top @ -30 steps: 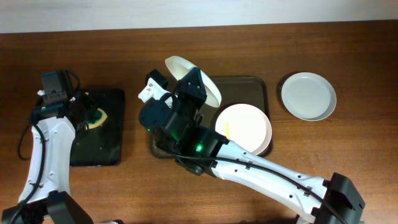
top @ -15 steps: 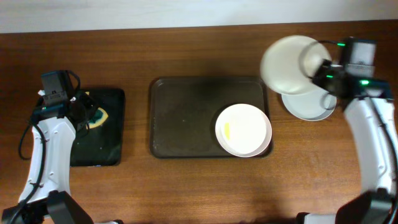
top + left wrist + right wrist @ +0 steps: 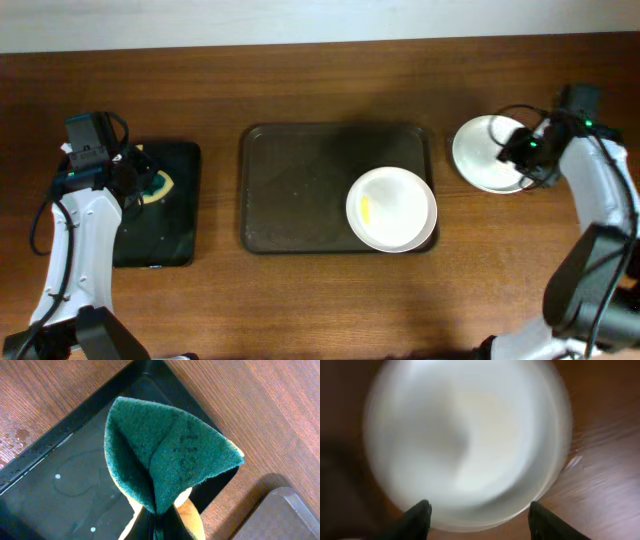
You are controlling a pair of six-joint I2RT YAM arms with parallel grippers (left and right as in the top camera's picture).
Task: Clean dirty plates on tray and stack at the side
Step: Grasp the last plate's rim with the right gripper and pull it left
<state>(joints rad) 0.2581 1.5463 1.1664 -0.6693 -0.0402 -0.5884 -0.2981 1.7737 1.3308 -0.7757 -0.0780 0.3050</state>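
Dirty plate [image 3: 391,208] in near-right corner of tray [image 3: 300,190]; side stack [image 3: 482,155] right of it.
Plate judged stiff, light, slippery, breakable; grip at rim. Right gripper [image 3: 479,507] spread wide, empty, over stack. Left gripper [image 3: 156,526] clamps sponge [image 3: 165,455].

No writing, label, brand, number or sign can be read on the plates [image 3: 391,208], tray [image 3: 300,180], sponge [image 3: 165,455] or surface [image 3: 300,300].

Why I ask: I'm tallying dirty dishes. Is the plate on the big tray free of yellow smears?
No, the plate on the tray shows a small yellow smear left of its centre.
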